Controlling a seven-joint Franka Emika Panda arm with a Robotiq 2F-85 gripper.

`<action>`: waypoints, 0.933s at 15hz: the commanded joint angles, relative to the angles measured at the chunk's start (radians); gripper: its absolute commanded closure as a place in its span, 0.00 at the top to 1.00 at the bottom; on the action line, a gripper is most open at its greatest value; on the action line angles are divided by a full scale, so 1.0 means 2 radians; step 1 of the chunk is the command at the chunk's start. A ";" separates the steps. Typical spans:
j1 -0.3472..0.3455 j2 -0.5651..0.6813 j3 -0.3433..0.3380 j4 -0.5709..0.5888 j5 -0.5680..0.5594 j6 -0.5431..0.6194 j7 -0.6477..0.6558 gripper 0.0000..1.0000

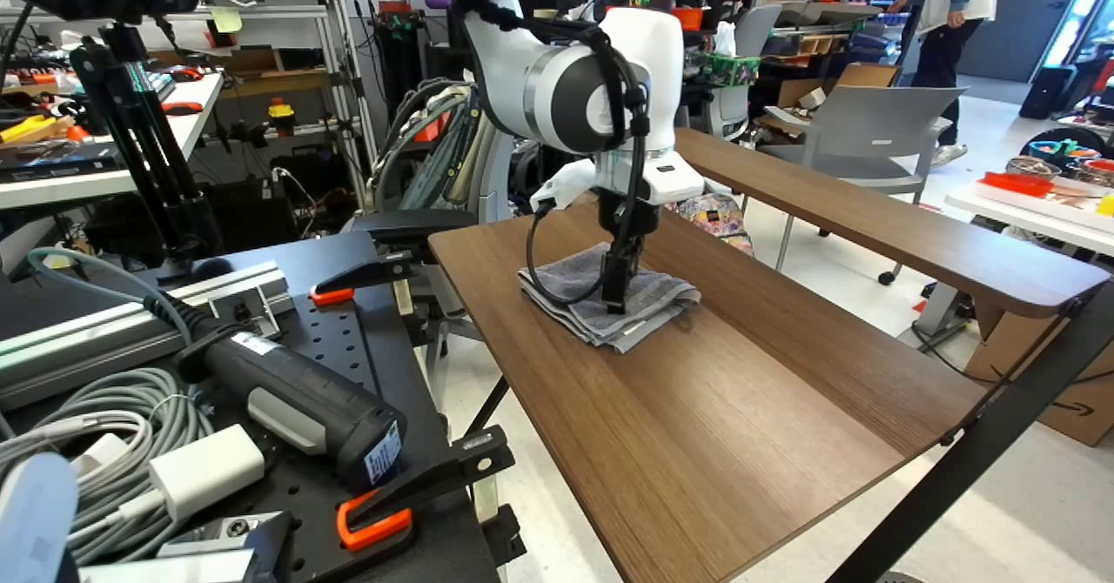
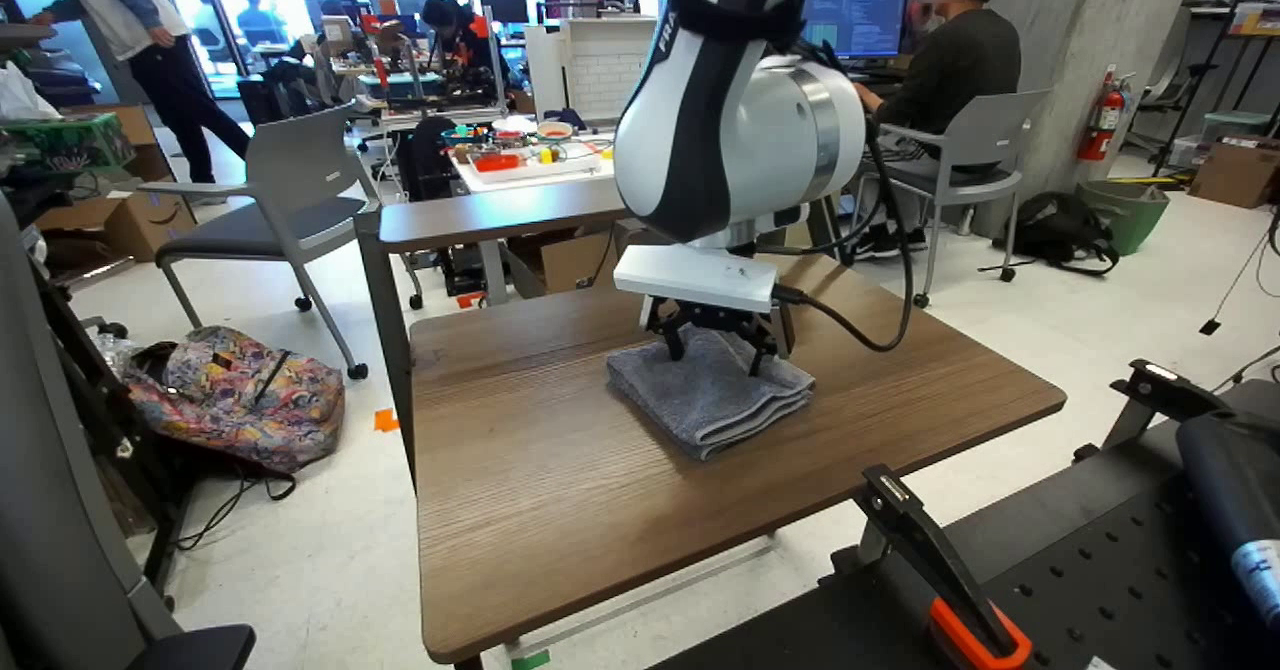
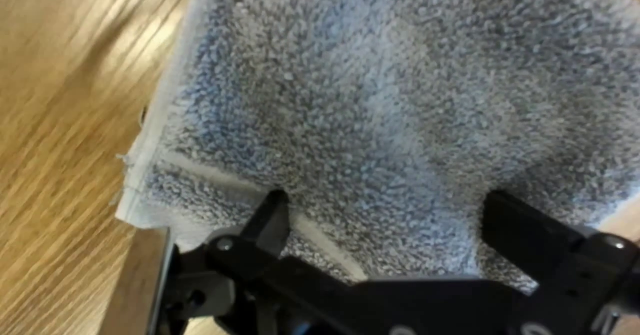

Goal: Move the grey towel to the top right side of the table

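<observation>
The grey towel lies folded and slightly rumpled on the table, with layered edges; it shows in both exterior views (image 1: 657,294) (image 2: 685,405) and fills most of the wrist view (image 3: 370,100). The table (image 1: 740,418) has a brown wood-grain top, which also shows in an exterior view (image 2: 530,510). My gripper (image 2: 716,361) points down over the towel with its fingers spread wide. In the wrist view the fingertips (image 3: 385,202) are far apart, with towel surface between them, at or very near the cloth. No fold is visibly pinched. The arm covers part of the towel.
A raised wooden shelf (image 1: 870,209) runs along one long side of the table, with a black metal frame post (image 1: 975,444). A black perforated bench (image 1: 339,348) with orange clamps (image 1: 374,526) stands beside the table. A cable loop (image 2: 890,320) hangs from the wrist.
</observation>
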 commanded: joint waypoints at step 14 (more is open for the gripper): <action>-0.122 0.079 -0.025 0.143 0.050 -0.047 0.034 1.00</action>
